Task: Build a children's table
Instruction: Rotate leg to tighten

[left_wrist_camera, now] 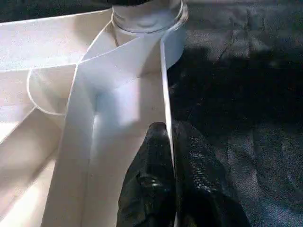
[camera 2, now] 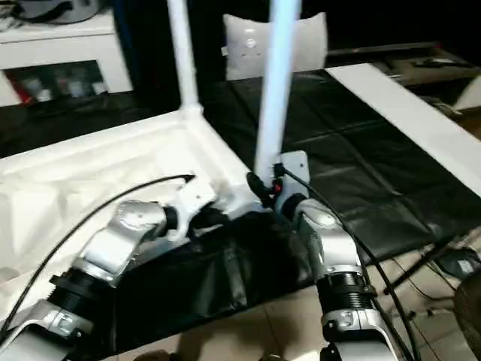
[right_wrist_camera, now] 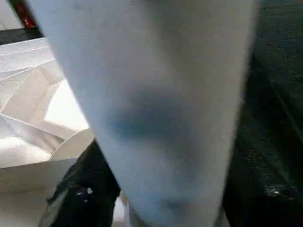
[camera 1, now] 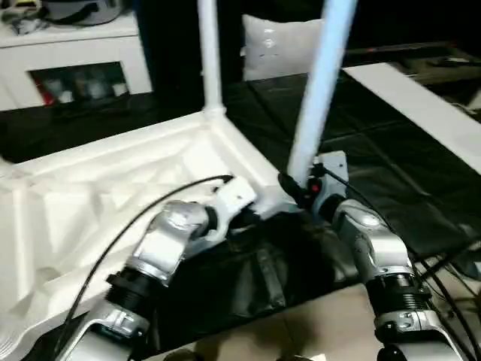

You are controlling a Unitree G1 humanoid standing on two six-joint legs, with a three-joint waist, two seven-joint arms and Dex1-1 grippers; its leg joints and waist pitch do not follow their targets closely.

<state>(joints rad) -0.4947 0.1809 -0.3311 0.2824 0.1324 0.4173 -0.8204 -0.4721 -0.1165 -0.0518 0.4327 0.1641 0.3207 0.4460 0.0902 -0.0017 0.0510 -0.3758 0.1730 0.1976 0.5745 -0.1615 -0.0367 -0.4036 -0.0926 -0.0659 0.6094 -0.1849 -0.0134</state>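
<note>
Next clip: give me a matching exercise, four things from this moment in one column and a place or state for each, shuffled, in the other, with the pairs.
Things:
1. left tool
2. near leg
3. far leg
4. tabletop

Places or states:
A. lies upside down, ribs facing up
B. stands in the far corner socket, nothing touching it
C. pinched shut on the tabletop's thin side wall
D. stands in the near corner socket, with the right tool at its base

Pairs: 1-C, 2-D, 3-B, 4-A

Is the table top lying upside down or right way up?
Upside down: the table top shows its ribbed underside, and two legs rise from corner sockets.
</note>
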